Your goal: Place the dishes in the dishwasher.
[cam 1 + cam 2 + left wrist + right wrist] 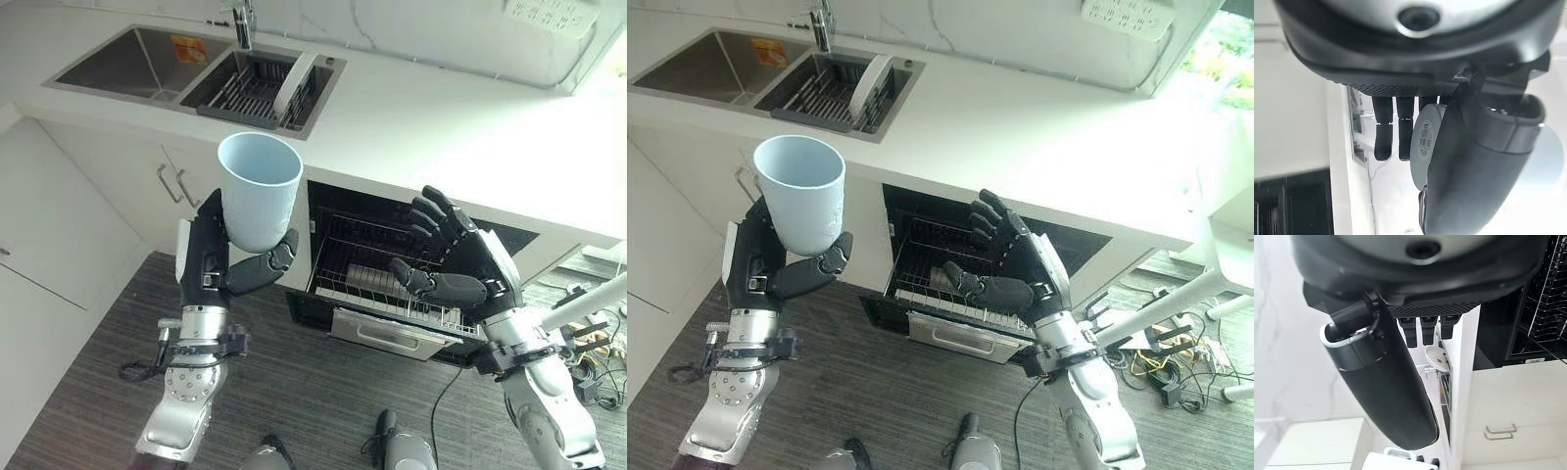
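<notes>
A pale blue cup (259, 191) stands upright in my left hand (211, 257), whose fingers and thumb curl round its lower part; it is raised in front of the white cabinets, left of the dishwasher. The cup's base (1426, 142) shows past the thumb in the left wrist view. The dishwasher (328, 211) under the counter is open, with its wire rack (364, 266) pulled out and no dishes standing in it. My right hand (460, 264) hovers over the rack's right side, fingers spread and holding nothing.
A double sink (118, 61) is set in the white counter (421, 117); its right basin holds a dark dish rack (245, 88) with a white plate (292, 86) leaning in it. A faucet (242, 22) stands behind. Cabinet handles (174, 184) are left of the dishwasher.
</notes>
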### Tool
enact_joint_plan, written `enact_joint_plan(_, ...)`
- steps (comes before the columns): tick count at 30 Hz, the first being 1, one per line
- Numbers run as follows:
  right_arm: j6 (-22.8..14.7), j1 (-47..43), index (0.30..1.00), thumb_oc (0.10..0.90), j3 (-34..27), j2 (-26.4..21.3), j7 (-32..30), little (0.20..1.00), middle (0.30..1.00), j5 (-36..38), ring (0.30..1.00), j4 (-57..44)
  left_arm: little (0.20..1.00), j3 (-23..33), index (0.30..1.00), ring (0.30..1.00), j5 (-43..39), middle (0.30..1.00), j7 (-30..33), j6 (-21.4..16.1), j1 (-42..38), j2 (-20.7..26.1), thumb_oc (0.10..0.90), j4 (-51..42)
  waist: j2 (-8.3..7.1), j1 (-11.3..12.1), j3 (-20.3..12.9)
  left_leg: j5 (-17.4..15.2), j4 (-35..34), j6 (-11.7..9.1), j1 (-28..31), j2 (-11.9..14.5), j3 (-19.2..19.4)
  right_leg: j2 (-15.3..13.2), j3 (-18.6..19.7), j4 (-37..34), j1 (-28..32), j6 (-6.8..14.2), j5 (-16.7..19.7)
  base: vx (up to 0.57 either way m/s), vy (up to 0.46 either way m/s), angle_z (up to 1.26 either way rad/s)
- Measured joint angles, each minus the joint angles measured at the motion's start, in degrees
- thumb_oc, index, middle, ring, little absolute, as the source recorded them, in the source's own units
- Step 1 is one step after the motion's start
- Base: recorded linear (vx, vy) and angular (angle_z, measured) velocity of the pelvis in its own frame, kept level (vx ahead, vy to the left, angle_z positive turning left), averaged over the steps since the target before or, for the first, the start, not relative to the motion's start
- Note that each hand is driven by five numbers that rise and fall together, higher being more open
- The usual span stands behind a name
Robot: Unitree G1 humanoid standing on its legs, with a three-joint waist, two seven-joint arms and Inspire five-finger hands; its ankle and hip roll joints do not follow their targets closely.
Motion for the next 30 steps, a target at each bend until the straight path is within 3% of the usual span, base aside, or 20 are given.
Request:
enact_joint_plan(3,0.0,-0.2,0.900,0.800,1.3,1.4,1.6,0.900,0.900,5.0,0.900,0.6,0.300,-0.2,0.300,0.300,6.4,0.300,7.2,0.0,-0.5,0.0,0.400,5.5,-2.57,-0.6,-2.0,-0.3,0.8,0.2,-0.1,0.1,-0.2,-0.1,0.0,-0.6,0.0,0.0,0.3,0.03,0.020,-0.03)
enact_joint_plan(4,0.1,-0.8,0.900,0.800,1.8,2.3,1.6,0.900,0.900,5.0,0.900,1.4,0.300,-1.4,0.300,0.300,9.4,0.300,11.3,0.0,-2.0,0.0,0.400,7.9,-2.71,-0.7,-2.2,-0.9,1.7,0.3,-0.2,0.0,0.0,-0.2,0.0,-0.8,0.1,0.0,0.6,0.04,0.012,-0.04)
enact_joint_plan(8,0.4,-1.9,0.900,0.800,5.9,3.0,1.7,0.900,0.900,6.1,0.900,1.4,0.300,-5.5,0.300,0.300,16.3,0.300,17.0,0.0,-5.2,-0.2,0.400,10.8,-2.95,-1.2,-2.8,-1.3,2.8,0.8,-0.6,0.1,0.2,-0.1,0.3,-1.7,0.3,0.4,1.8,0.04,-0.018,-0.06)
enact_joint_plan(18,2.8,-3.7,0.900,0.800,8.0,3.3,1.8,0.900,0.900,17.7,0.900,1.4,0.300,-9.5,0.300,0.300,21.9,0.300,22.1,-0.8,-5.8,-0.6,0.400,11.7,-2.90,-0.9,-3.0,-1.6,3.4,0.2,0.4,1.2,1.0,1.1,1.2,-2.8,1.1,-0.4,2.3,0.04,-0.029,-0.07)
enact_joint_plan(30,3.0,-5.4,0.900,0.800,10.2,3.3,1.3,0.900,0.900,18.5,0.900,1.4,0.300,-12.9,0.300,0.300,23.8,0.300,23.8,-2.6,-6.0,-0.6,0.400,11.7,-2.92,0.4,-3.1,-1.7,3.8,0.4,0.5,1.3,0.9,1.2,1.5,-2.8,1.1,-0.4,2.5,0.02,-0.006,-0.01)
